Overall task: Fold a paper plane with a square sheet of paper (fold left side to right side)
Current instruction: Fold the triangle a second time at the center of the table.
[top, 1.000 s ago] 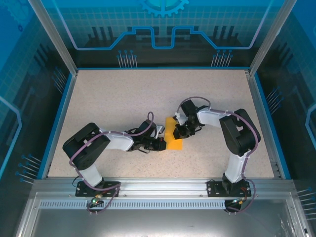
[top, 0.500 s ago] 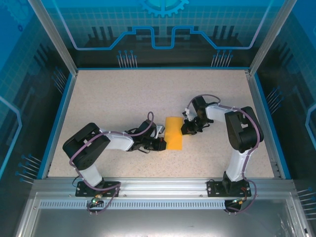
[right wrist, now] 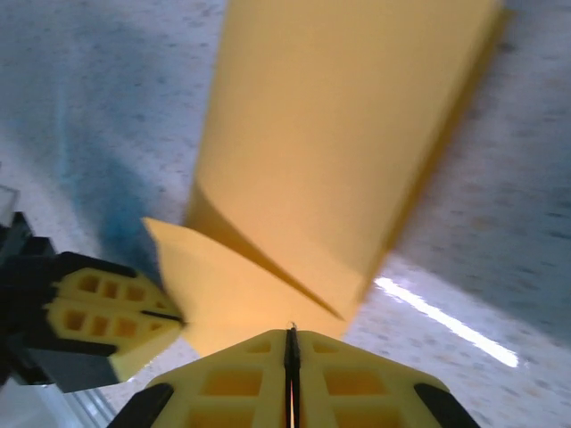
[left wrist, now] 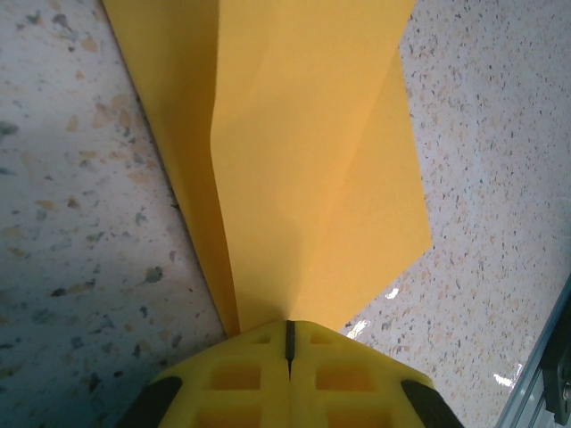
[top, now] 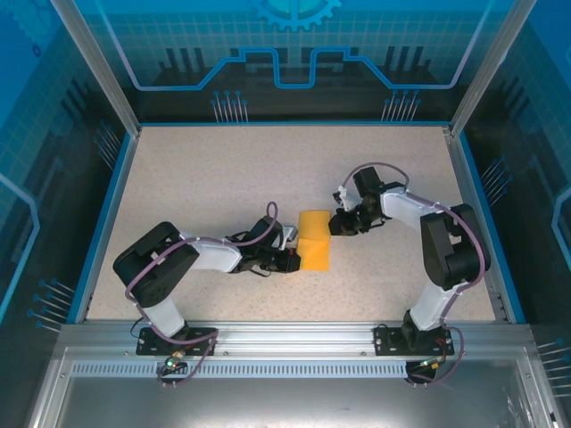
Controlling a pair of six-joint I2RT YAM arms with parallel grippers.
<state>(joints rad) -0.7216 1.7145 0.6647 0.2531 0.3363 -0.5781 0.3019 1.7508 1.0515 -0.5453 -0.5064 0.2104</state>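
The square sheet of paper (top: 313, 246) lies folded in the middle of the speckled table, orange-yellow, with one layer lifted over another. My left gripper (top: 294, 259) is shut on its near left edge; in the left wrist view the sheet (left wrist: 303, 160) runs away from the closed yellow jaws (left wrist: 288, 328). My right gripper (top: 336, 225) is at the sheet's far right corner. In the right wrist view its jaws (right wrist: 291, 332) are slightly open at a raised flap of the sheet (right wrist: 339, 134), and the left gripper (right wrist: 177, 317) shows at lower left, pinching a corner.
The speckled tabletop (top: 223, 178) is bounded by a blue rim (top: 105, 214) and an aluminium rail (top: 285, 334) at the near edge. Angled frame posts (top: 98, 67) rise at the back corners. Open table lies behind and to both sides of the paper.
My right gripper has moved right and away from over the paper, drawing its flap along, so more of the sheet shows. The left arm has stayed where it was.
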